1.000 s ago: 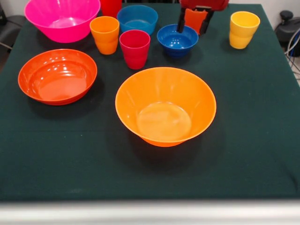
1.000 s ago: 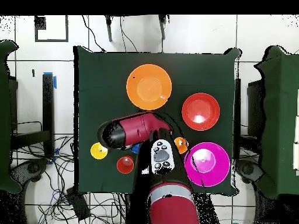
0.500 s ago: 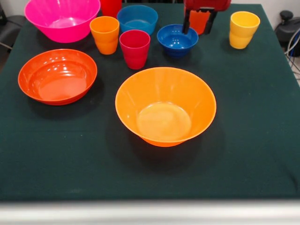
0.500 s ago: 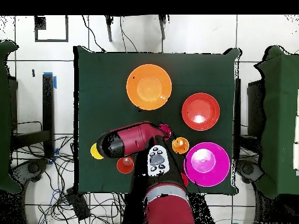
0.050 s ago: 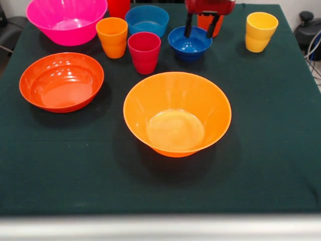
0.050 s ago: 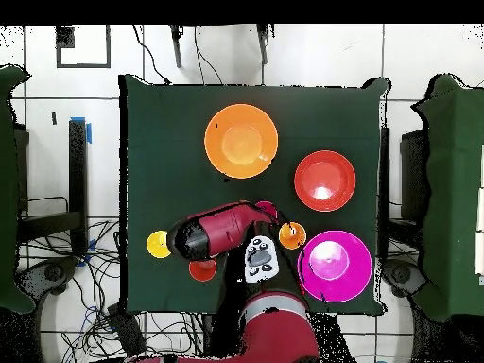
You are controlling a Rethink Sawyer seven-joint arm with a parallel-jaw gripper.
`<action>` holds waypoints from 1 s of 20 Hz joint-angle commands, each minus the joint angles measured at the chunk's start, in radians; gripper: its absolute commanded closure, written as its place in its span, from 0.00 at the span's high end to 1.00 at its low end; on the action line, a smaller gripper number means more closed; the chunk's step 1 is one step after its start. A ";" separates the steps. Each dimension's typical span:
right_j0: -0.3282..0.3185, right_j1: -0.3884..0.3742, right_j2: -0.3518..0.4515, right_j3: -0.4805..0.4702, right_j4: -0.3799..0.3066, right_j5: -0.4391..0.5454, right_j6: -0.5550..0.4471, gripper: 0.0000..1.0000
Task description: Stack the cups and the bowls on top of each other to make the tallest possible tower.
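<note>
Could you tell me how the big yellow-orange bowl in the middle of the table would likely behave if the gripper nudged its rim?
The yellow-orange bowl looks like thin glossy plastic, so probably light and stiff. Its flared walls rise from a narrower base, so it may rock or tip. The dark tablecloth could resist sliding.

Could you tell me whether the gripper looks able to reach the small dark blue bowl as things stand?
Probably yes. The gripper hangs open just above the far rim of the dark blue bowl, and nothing lies between them; the orange cup behind it stands clear.
</note>
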 commanded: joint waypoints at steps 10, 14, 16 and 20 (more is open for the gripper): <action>-0.091 -0.016 0.078 -0.009 -0.122 0.074 -0.128 1.00; -0.102 -0.016 0.088 -0.028 -0.130 0.091 -0.143 1.00; -0.109 -0.016 0.094 -0.036 -0.128 0.101 -0.153 1.00; -0.119 -0.007 0.102 -0.041 -0.132 0.098 -0.158 1.00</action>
